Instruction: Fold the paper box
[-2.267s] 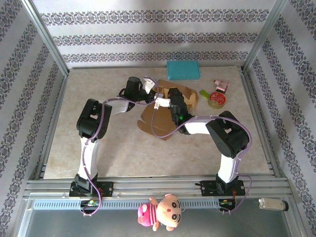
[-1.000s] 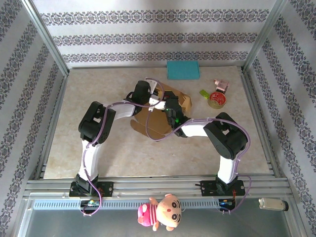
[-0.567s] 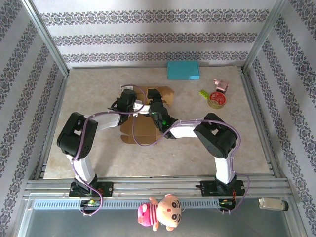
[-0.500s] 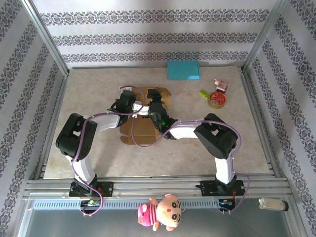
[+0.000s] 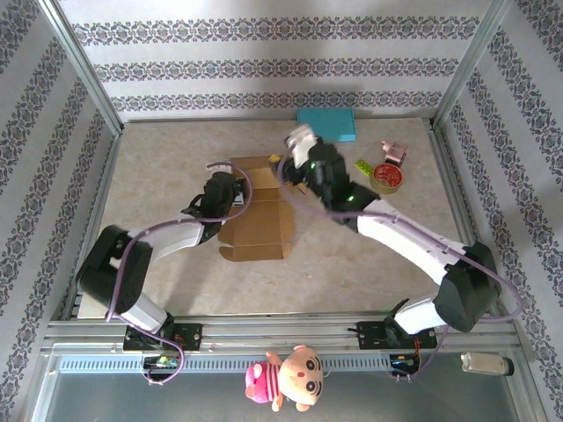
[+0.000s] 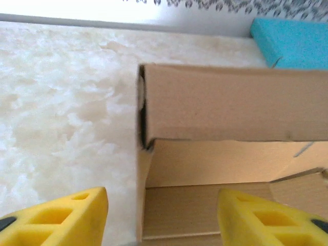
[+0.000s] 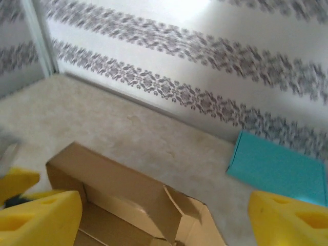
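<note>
The paper box (image 5: pixel 258 211) is plain brown cardboard, only partly formed: its broad base panel lies flat on the table (image 5: pixel 167 158) slightly left of centre, the long far side is folded up into a raised wall, and a small flap stands loose at its right end

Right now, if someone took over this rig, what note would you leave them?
Left fingers: open, low at the left edge of the box, holding nothing.
Right fingers: open, raised above the box's far side, holding nothing.
Box: mid-table, nearer than the teal pad.
Done: the far wall stands folded.
Left: the near panel and its tabs lie flat; the remaining walls need raising.
</note>
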`<state>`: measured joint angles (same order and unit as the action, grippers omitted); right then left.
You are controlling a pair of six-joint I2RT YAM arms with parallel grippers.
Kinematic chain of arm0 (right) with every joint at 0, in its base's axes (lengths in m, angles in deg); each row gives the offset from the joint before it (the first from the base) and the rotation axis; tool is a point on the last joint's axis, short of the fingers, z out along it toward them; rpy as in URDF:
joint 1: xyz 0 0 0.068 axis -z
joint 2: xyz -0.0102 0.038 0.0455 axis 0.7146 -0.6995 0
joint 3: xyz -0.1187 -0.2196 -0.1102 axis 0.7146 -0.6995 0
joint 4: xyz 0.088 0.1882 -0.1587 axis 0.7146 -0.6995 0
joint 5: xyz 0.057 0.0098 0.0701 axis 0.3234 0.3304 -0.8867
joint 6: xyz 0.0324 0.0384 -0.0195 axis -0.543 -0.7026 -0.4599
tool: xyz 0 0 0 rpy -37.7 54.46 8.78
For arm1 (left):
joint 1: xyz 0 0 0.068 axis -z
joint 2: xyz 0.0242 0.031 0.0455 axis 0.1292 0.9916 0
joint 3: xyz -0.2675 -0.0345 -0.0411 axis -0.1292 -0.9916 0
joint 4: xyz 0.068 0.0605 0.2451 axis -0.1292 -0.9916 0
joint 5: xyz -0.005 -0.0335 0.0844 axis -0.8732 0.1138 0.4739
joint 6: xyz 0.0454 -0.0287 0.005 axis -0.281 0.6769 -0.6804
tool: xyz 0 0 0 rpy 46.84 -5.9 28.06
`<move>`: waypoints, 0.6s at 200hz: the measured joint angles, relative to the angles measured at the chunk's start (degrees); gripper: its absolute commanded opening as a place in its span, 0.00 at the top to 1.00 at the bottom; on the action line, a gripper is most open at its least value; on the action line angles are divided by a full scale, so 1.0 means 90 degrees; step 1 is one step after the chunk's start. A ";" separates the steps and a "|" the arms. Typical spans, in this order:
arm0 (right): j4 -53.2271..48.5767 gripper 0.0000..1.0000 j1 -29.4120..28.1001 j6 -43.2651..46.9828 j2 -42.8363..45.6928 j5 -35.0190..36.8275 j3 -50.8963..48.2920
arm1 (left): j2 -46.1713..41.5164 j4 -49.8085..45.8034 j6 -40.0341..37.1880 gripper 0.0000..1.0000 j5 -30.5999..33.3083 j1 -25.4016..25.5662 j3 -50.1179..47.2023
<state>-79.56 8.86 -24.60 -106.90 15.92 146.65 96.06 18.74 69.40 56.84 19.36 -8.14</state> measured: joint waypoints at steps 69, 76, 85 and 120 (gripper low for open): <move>-0.2628 0.28 0.1025 -0.3293 -0.1462 -0.2096 0.1984 | -0.0804 -0.2773 0.1188 0.34 -0.2174 -0.1372 0.2276; -0.2730 0.28 0.1025 -0.3451 -0.1698 -0.2251 0.2108 | -0.0576 -0.2868 0.1324 0.31 -0.2676 -0.1666 0.2548; -0.2863 0.29 0.1027 -0.3633 -0.1999 -0.2443 0.2266 | -0.0238 -0.2965 0.1491 0.28 -0.3296 -0.1977 0.2829; -0.3138 0.35 0.1013 -0.3946 -0.2909 -0.2788 0.2839 | 0.0850 -0.3038 0.2013 0.30 -0.4762 -0.2181 0.2963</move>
<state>-107.80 17.97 -60.12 -133.09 -9.18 172.20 103.71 -8.60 87.51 13.98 -0.27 18.52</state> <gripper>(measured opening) 0.658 0.708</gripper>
